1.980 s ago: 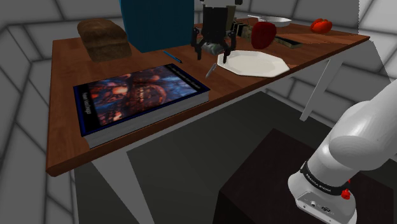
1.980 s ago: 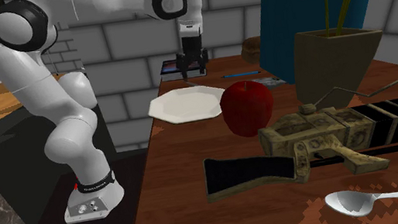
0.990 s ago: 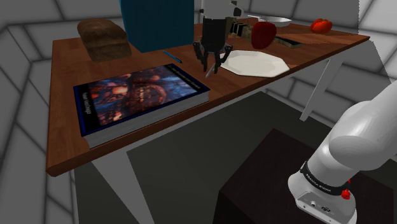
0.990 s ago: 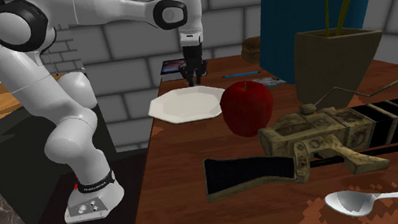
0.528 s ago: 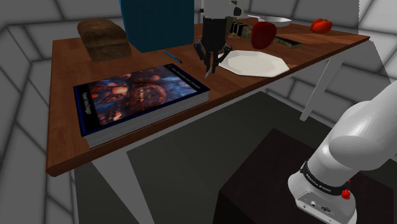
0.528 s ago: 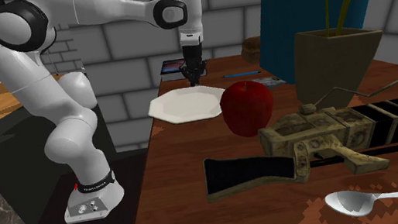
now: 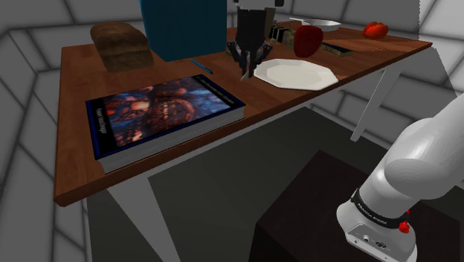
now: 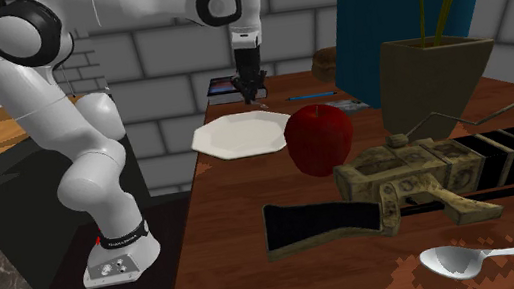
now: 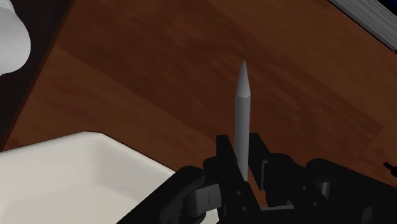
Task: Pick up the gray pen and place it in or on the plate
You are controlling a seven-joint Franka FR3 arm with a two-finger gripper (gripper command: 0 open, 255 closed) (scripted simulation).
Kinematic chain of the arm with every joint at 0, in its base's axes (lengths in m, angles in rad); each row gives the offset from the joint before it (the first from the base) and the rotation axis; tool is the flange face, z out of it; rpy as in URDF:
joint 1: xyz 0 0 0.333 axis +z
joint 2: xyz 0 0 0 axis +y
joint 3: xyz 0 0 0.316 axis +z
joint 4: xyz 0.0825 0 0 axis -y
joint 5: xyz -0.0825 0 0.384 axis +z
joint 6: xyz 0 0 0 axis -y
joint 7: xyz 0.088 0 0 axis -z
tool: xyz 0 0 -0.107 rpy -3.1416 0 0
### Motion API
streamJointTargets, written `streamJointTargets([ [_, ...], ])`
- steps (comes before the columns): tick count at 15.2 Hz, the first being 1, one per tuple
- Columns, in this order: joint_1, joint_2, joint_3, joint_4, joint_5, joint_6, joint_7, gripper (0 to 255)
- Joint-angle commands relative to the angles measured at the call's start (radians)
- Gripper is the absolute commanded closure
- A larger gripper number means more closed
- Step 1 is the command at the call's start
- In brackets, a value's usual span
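The gray pen (image 9: 242,105) stands clasped between my gripper's (image 9: 242,151) two black fingers, its pointed tip reaching out past them over the brown table. In the shoulder view the gripper (image 7: 246,64) hangs just off the left rim of the white octagonal plate (image 7: 296,74), with the pen (image 7: 243,74) pointing down and its tip raised a little off the wood. In the second exterior view the gripper (image 8: 249,93) hovers behind the plate (image 8: 240,133). The plate's corner (image 9: 70,172) lies close beside the fingers.
A large book (image 7: 163,112) lies near the table's front edge; a blue pen (image 7: 199,65), a bread loaf (image 7: 119,45) and a blue box (image 7: 182,26) sit behind it. Beyond the plate are a red apple (image 7: 307,40), a toy gun (image 8: 420,174), a spoon (image 8: 481,260) and a plant pot (image 8: 428,77).
The fingers have come together on the gray pen where it lay by the plate's rim. The hand has since risen a little, lifting the pen off the table.
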Motion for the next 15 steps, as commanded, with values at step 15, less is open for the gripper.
streamJointTargets([
  [15, -0.043, -0.068, -0.082, 0.077, -0.018, -0.156, -0.106, 255],
])
